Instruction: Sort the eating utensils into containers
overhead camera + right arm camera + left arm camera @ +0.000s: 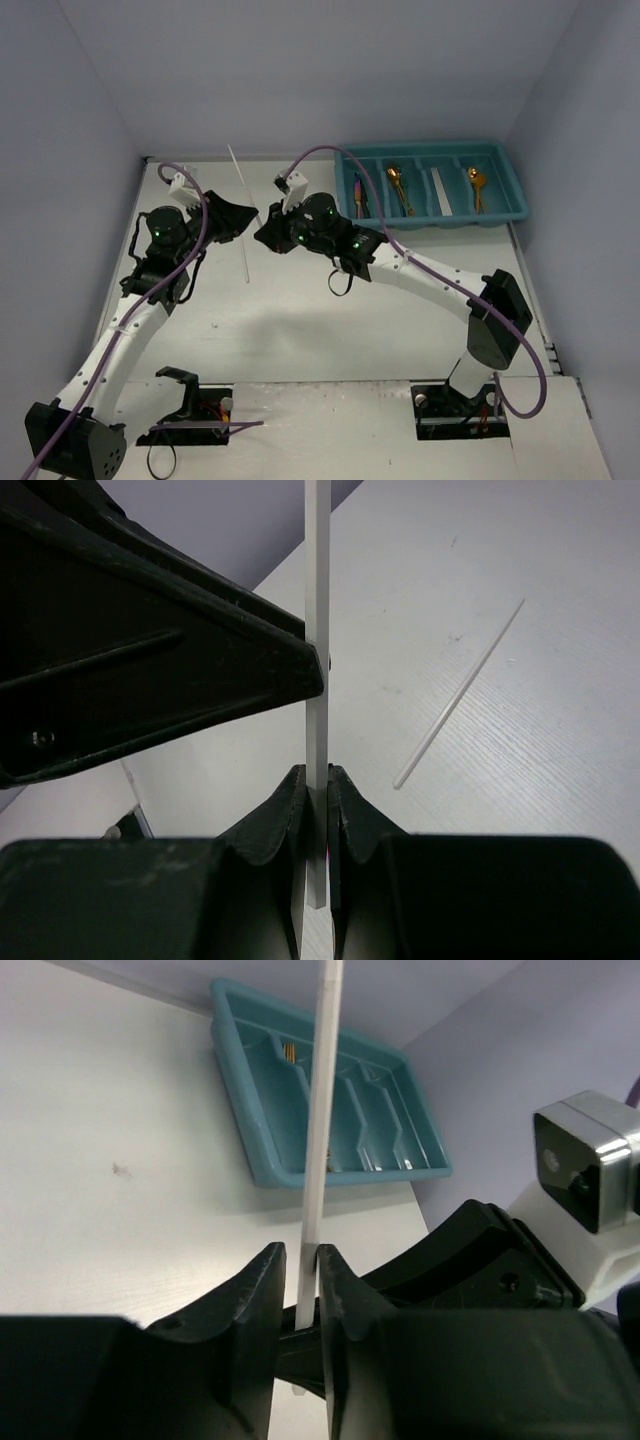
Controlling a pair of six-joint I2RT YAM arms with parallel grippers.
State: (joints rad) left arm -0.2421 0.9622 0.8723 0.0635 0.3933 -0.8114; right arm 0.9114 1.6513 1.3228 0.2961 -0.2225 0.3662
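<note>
The right gripper [316, 772] has its jaws pinching a white chopstick [317, 630] held off the surface [540, 780]. The left gripper [302, 1250] closely brackets that same chopstick, but its grip cannot be told. A second chopstick [460, 693] lies beyond, and the teal tray [440, 223] is farthest.

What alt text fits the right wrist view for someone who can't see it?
The right gripper is shut on a white chopstick that runs straight up the frame. The left gripper meets it from the upper left, and a second chopstick lies flat on the table to the right.
</note>
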